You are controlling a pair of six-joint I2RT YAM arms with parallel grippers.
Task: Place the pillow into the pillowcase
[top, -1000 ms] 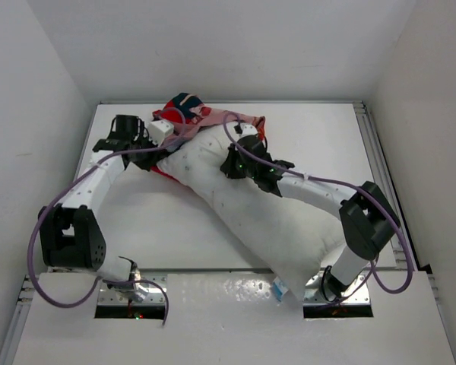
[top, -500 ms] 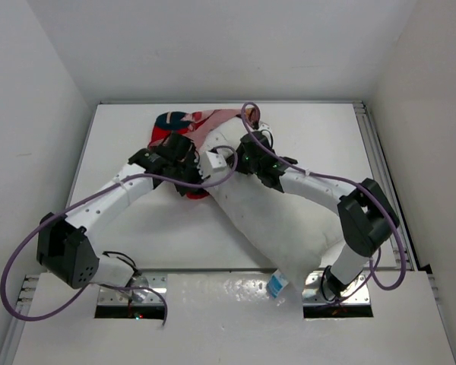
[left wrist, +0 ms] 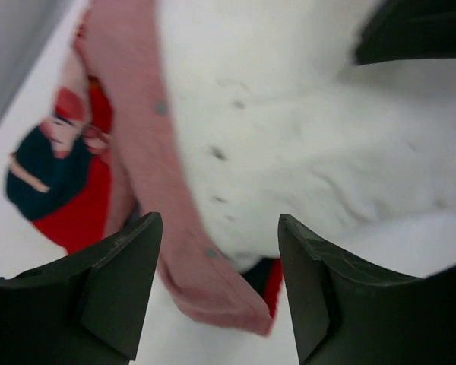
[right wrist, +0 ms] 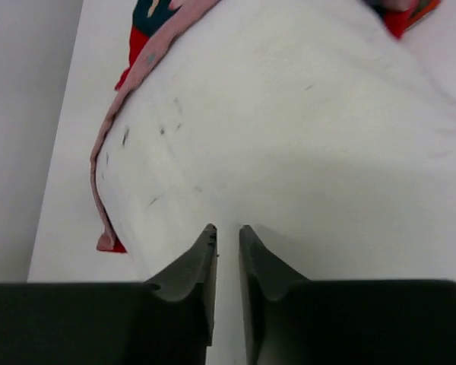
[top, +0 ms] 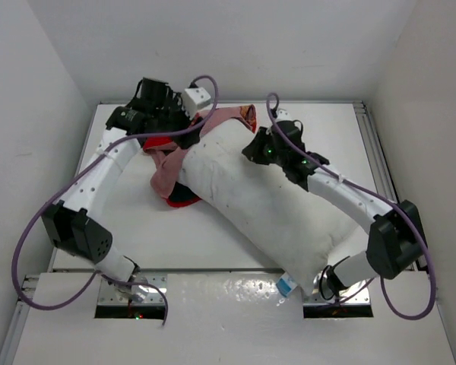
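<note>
The white pillow [top: 266,205] lies diagonally across the table, its blue tag [top: 286,287] at the near edge. The red pillowcase [top: 167,171] is bunched round the pillow's far left end, pink inside showing. My left gripper [top: 188,128] hovers over that end. In the left wrist view it [left wrist: 219,220] stands open, with the pink pillowcase hem [left wrist: 129,137] and pillow [left wrist: 304,129] below and nothing between the fingers. My right gripper [top: 256,148] is above the pillow's upper part. Its jaws [right wrist: 226,228] are a narrow gap apart over the pillow [right wrist: 304,129], beside the pillowcase edge [right wrist: 148,61].
White walls close in the table [top: 137,220] on the left, back and right. A metal rail [top: 380,160] runs along the right edge. Purple cables [top: 30,236] loop off both arms. The arm bases stand at the near edge.
My left gripper has opened, let go of the pillowcase and swung to the back. My right gripper has parted slightly and shifted right. The pillow's far end now lies further left.
</note>
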